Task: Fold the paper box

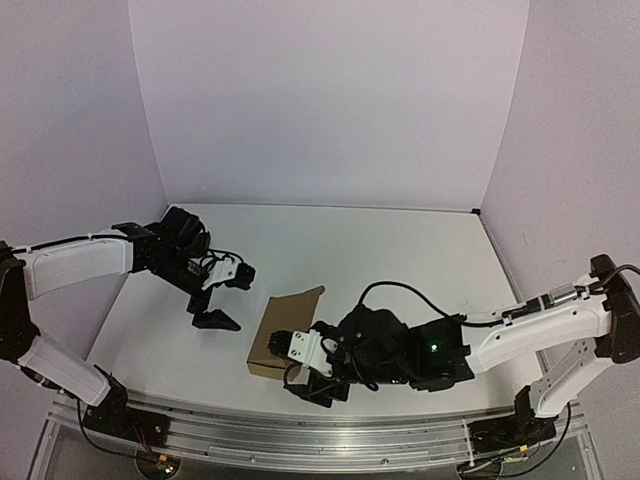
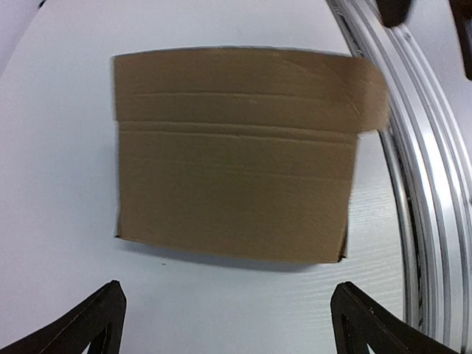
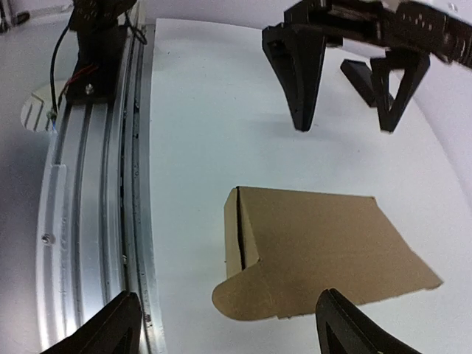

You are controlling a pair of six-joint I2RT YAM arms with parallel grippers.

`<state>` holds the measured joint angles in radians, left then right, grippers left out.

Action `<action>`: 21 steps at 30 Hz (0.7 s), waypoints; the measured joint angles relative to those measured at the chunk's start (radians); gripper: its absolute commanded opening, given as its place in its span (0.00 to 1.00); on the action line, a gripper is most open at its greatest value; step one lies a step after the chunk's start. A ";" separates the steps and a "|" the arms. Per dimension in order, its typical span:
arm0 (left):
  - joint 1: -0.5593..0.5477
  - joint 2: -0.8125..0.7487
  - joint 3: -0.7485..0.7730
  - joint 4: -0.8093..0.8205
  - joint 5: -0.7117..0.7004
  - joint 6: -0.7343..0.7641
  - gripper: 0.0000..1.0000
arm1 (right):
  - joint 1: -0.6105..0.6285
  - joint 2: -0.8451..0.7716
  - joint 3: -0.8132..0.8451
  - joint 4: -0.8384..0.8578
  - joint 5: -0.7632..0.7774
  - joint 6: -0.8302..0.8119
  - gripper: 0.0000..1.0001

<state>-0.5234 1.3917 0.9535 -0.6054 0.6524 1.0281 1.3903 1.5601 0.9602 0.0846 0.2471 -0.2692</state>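
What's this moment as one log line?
paper box: on table, ungripped | left end effector: open, beside box | right end effector: open, over box

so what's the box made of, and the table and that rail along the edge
Paper box: plain brown cardboard, matte, with pressed crease lines and raw cut edges. Table: white, smooth, low sheen; laminate or painted board, cannot tell which. Rail: grooved silver metal, probably aluminium extrusion.
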 measured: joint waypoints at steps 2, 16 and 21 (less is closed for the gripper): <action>-0.005 -0.029 -0.087 0.031 0.032 0.097 1.00 | 0.018 0.053 0.014 0.024 0.044 -0.079 0.83; -0.065 -0.052 -0.351 0.281 0.115 0.336 0.98 | 0.017 0.151 0.025 0.043 0.242 -0.227 0.60; -0.089 -0.050 -0.381 0.342 0.128 0.380 0.94 | 0.017 0.152 0.018 0.046 0.274 -0.243 0.51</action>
<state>-0.6122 1.3419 0.5725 -0.2632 0.7807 1.4076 1.4071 1.7122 0.9782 0.1307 0.5211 -0.5122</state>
